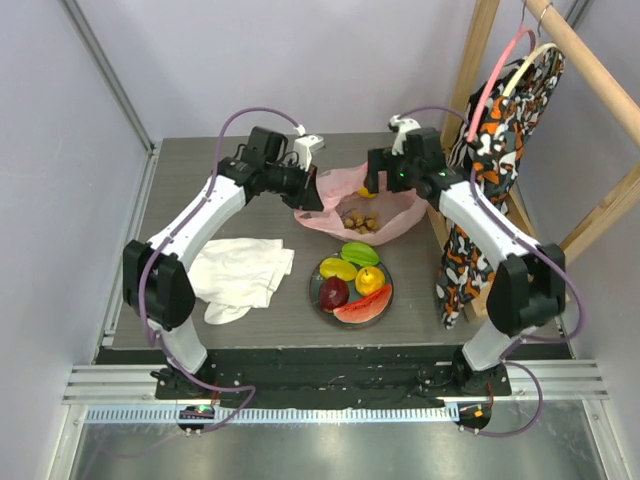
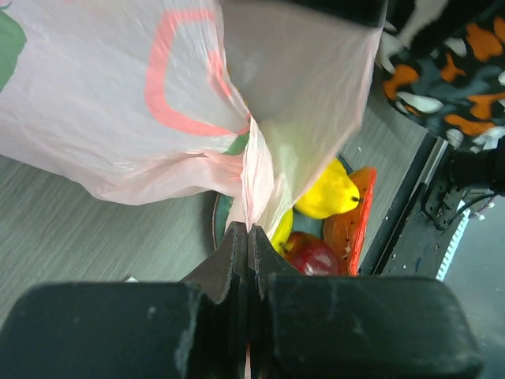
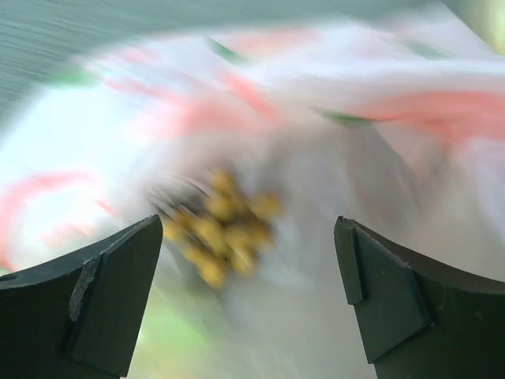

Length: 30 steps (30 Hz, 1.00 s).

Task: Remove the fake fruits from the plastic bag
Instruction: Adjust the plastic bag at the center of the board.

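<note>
Grey wood-grain worktop (image 1: 200,170), pale walls around it, and an orange-black patterned fabric (image 1: 500,140) hanging from a timber frame past the right edge.

- The plastic bag (image 1: 345,190) is lying mid-worktop toward the far edge. It is thin, translucent pink film, crinkled, with red print.
- The left hand (image 2: 247,233) is pinching a gathered fold of the bag's rim with its jaws fully together on the film.
- The right hand (image 3: 246,229) is hovering over the bag's mouth with its jaws spread wide and holding nothing.
- 1 bunch of grapes (image 1: 360,221) is sitting inside the bag. The grapes are small, brownish-yellow, knobbly beads. The right wrist view is blurred, so finer detail is not showing.
- The plate (image 1: 312,285) is sitting toward the near edge, middle. It is carrying 5 glossy, hard-looking pieces: a green one (image 1: 358,252), 2 yellow ones (image 1: 337,269), a dark red apple (image 1: 333,292) and a wedge-shaped watermelon slice (image 1: 362,306).
- A white cloth (image 1: 240,275) is lying rumpled toward the near left corner.

Risks, as judged:
- The slick film may be sliding out of the left pinch, letting the mouth sag over the grapes.
- The right jaws, closing, may be catching film along with the bunch, so the bag would lift with it.
- The bunch is lumpy and uneven, so a grip on 1 or 2 beads could be rolling off.
- The bag is lying just beyond the plate, so a dragged bag could be nudging the fruits there.
</note>
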### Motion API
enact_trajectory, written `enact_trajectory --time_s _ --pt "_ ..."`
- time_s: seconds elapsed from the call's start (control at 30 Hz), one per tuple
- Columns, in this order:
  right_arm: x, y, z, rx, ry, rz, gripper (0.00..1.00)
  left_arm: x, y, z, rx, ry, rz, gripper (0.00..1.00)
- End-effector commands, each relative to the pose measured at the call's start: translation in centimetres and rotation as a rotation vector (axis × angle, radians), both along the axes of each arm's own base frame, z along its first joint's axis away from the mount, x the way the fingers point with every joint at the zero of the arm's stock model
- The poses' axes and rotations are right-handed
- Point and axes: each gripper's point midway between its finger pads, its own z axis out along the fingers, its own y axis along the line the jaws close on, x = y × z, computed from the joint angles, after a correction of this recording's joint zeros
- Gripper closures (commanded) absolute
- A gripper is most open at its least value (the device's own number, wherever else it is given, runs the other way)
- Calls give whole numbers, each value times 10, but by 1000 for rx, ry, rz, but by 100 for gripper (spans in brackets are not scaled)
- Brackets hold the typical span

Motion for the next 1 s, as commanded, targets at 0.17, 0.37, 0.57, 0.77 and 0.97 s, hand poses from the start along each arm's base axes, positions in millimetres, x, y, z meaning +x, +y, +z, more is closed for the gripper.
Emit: enact_trajectory --time_s 0.17,0.37,0.57,0.77,0.97 --pt "59 42 -53 11 86 36 0 23 -18 26 -64 -65 -9 100" --pt "73 36 -44 -61 25 42 1 29 -20 24 -59 -73 -8 100" --pt "93 23 -49 -132 1 -26 0 34 -26 22 -75 -61 -24 100" --pt "124 28 -71 -116 13 -86 0 30 -32 22 -90 -41 -49 100" --pt "156 41 -82 -73 -6 -118 0 25 -40 23 -104 -24 -68 100"
